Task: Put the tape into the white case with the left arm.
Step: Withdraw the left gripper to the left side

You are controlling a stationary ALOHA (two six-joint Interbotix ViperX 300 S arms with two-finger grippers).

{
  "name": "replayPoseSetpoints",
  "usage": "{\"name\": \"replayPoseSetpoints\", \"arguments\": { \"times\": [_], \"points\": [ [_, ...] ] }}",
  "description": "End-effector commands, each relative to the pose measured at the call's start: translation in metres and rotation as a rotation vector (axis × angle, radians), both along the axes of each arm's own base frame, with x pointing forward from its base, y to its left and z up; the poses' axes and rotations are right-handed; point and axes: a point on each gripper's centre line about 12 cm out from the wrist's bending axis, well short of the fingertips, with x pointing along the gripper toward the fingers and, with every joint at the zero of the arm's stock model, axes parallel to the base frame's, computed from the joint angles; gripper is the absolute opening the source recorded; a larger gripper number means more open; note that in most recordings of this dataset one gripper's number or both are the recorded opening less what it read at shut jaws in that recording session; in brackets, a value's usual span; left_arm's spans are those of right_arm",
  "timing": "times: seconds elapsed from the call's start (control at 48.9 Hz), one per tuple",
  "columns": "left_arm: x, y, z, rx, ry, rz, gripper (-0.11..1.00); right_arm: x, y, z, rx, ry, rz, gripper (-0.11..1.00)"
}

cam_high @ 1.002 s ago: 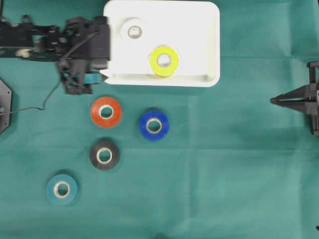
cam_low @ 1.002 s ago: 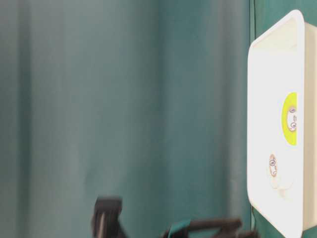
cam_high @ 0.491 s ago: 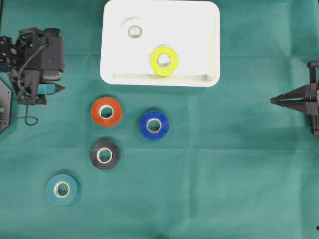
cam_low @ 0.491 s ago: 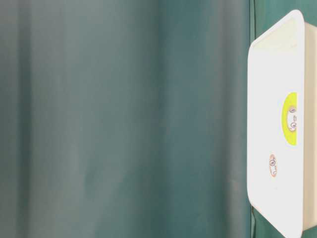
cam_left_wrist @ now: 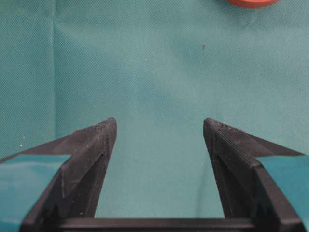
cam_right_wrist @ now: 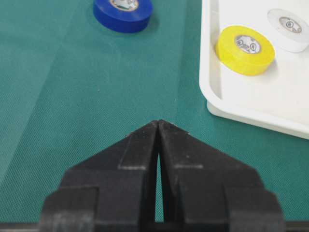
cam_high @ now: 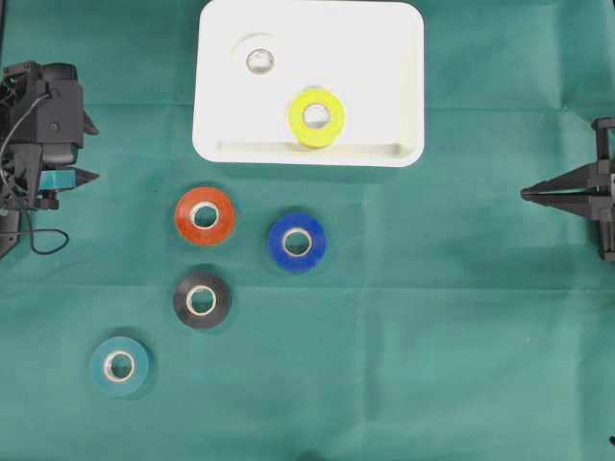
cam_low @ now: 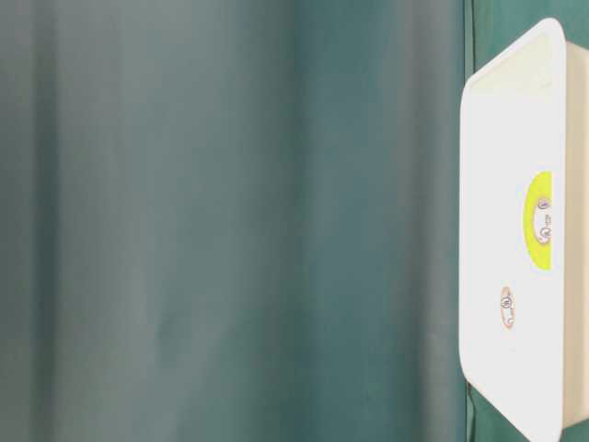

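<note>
Left gripper [cam_high: 85, 177] parked at the left edge, jaws apart and empty, tips pointing right toward the rolls.

White case [cam_high: 404, 86] at top centre, long axis running left to right, with a yellow tape [cam_high: 316, 116] against its near wall and a white tape [cam_high: 258, 60] in the far-left corner. Outside on the green cloth [cam_high: 442, 317]: red tape [cam_high: 204, 215], blue tape [cam_high: 296, 240], black tape [cam_high: 201, 299], teal tape [cam_high: 120, 364], all lying flat, well apart. Only a sliver of red at the top edge of the left wrist view, bare cloth between the spread fingers [cam_left_wrist: 96, 145]. Right gripper [cam_high: 527, 194] pinched shut at the right edge, clear in the right wrist view. Table-level view: just the case on its side, no arm. Wide open cloth right of the rolls.
</note>
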Motion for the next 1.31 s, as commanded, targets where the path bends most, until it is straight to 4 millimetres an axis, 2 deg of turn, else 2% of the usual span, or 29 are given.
{"name": "replayPoseSetpoints", "arguments": {
  "times": [0.0, 0.286, 0.491, 0.696, 0.941, 1.125, 1.289],
  "points": [
    [0.002, 0.0, 0.003, 0.004, -0.012, -0.002, 0.7, 0.002, 0.0, 0.004, 0.0, -0.012, 0.001, -0.1],
    [-0.002, -0.029, -0.002, -0.02, 0.068, -0.144, 0.7, 0.002, 0.0, 0.004, 0.0, -0.012, 0.0, -0.1],
    [-0.004, -0.051, 0.001, -0.05, 0.049, -0.208, 0.7, 0.002, 0.0, 0.004, 0.0, -0.012, 0.0, -0.1],
    [-0.011, -0.053, -0.005, -0.074, 0.057, -0.178, 0.7, 0.002, 0.0, 0.004, 0.002, -0.012, -0.001, -0.1],
    [-0.008, -0.054, -0.003, -0.07, 0.048, -0.185, 0.7, 0.002, 0.0, 0.004, 0.002, -0.012, 0.001, -0.1],
    [0.002, -0.054, -0.005, -0.065, 0.026, -0.192, 0.7, 0.002, 0.0, 0.004, 0.0, -0.012, 0.0, -0.1],
    [0.021, -0.059, 0.0, -0.053, -0.029, -0.228, 0.7, 0.002, 0.0, 0.004, 0.0, -0.012, 0.0, -0.1]
  ]
}}
